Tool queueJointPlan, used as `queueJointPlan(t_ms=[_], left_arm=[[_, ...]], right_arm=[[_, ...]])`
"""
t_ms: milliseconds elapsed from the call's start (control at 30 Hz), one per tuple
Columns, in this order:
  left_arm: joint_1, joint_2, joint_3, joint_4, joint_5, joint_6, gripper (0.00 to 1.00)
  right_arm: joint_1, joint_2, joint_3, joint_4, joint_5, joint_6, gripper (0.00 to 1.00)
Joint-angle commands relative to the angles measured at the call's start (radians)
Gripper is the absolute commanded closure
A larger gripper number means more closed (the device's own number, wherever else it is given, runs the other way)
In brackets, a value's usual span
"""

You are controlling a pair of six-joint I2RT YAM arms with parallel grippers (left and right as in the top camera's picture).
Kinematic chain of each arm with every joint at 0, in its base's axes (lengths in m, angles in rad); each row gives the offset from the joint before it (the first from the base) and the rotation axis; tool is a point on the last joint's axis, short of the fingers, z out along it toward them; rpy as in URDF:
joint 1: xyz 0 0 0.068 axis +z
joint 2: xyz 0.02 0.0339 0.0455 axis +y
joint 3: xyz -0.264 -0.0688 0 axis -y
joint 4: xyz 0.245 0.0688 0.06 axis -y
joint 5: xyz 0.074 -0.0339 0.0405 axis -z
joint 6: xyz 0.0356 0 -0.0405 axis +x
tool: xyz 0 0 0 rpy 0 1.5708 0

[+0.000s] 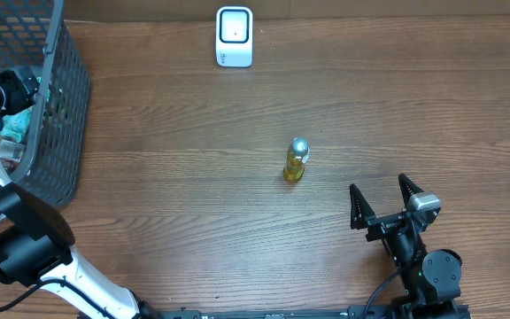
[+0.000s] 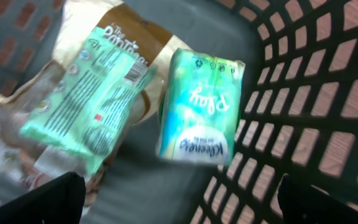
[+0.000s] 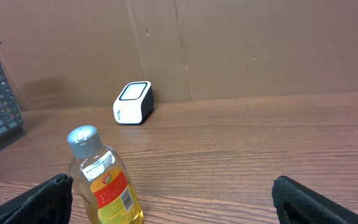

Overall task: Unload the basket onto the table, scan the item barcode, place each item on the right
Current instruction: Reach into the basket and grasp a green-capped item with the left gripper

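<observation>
Brown wood-grain table [image 1: 193, 177] fills the overhead view, and plain cardboard walls [image 3: 260, 50] close it off at the back. A white scanner [image 1: 235, 37] stands at the far edge near that wall. A dark mesh basket [image 1: 60, 124] sits at the far left, cut off by the picture's edge and partly covered by the left arm.

The left wrist view is blurred, so the print on the goods inside the basket is hard to read but I can make out a barcode. The bottle's base runs off the bottom of the right wrist view.

A bottle [image 1: 296, 160] of yellow liquid with a silver cap stands upright mid-table, ahead of the right gripper [image 1: 378, 183] and slightly to its left, not touched. That gripper's fingers are spread wide. The left gripper [image 2: 185, 205] hangs inside the basket, fingers spread to both lower corners. A green tissue pack [image 2: 197, 106] lies between and beyond them, beside a green pouch [image 2: 86, 106], and neither is touched.
</observation>
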State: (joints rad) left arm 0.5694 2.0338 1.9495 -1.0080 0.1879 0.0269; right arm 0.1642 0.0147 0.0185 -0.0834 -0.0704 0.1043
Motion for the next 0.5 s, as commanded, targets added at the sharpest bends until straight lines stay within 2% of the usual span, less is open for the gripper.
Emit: queueJointPlan(t_ms=[0, 467], left_arm=[[0.000, 0.006, -0.063, 0.061, 0.069, 0.034, 0.00], [-0.002, 0.007, -0.239, 0.273, 0.098, 0.033, 0.00]], right_arm=[[-0.003, -0.012, -0.010, 0.003, 0.009, -0.003, 0.00], [-0.003, -0.012, -0.010, 0.003, 0.009, -0.003, 0.00]])
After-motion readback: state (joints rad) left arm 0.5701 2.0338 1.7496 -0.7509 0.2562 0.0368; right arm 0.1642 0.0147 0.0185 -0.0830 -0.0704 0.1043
